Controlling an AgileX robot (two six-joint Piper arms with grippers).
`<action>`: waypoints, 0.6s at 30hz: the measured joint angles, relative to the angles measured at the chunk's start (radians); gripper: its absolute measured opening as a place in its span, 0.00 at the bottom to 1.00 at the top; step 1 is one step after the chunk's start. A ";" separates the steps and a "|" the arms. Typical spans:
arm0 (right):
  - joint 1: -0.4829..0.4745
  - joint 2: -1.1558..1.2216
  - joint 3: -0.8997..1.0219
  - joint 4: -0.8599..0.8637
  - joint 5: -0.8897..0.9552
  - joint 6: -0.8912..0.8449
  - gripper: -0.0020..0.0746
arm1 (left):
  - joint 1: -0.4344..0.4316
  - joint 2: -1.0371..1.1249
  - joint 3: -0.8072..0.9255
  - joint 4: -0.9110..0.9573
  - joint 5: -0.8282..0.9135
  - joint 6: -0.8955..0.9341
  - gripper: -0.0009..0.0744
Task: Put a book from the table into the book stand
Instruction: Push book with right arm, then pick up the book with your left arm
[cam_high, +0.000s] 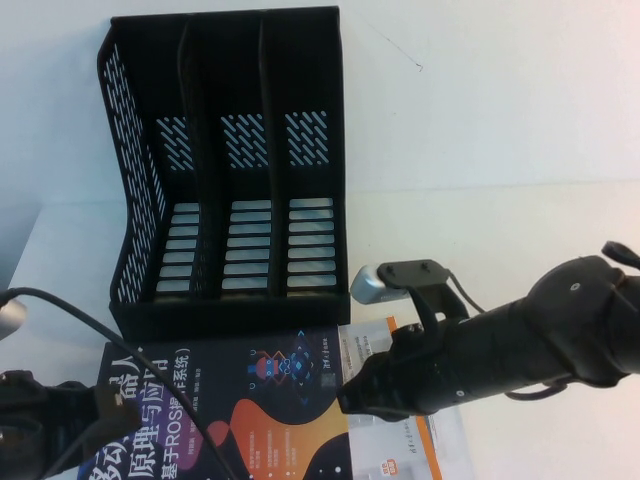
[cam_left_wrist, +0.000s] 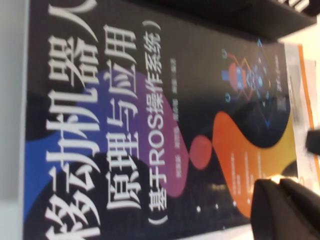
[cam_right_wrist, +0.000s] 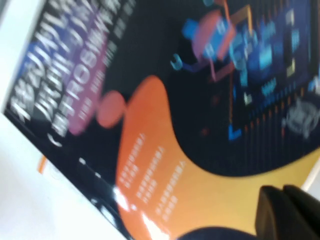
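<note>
The book, dark-covered with white characters and orange and red blobs, lies flat on the table just in front of the book stand. The stand is a black rack with three upright compartments, all without books. My right gripper reaches in from the right and hovers at the book's right edge; in the right wrist view its fingers are shut above the cover, holding nothing. My left gripper is shut above the book's left side; its arm sits at the near left.
A white book with an orange border lies under the dark book's right side. A black cable loops over the dark book's left corner. The stand's front lip almost touches the book's far edge.
</note>
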 joint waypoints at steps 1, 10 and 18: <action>0.000 -0.019 0.000 -0.004 -0.005 -0.001 0.03 | 0.000 0.000 -0.002 0.001 0.011 0.000 0.01; -0.018 -0.308 0.000 -0.183 -0.015 0.120 0.03 | 0.010 0.000 -0.054 -0.070 0.170 0.097 0.01; -0.160 -0.576 0.000 -0.413 0.137 0.322 0.03 | 0.306 0.000 -0.096 -0.189 0.344 0.242 0.01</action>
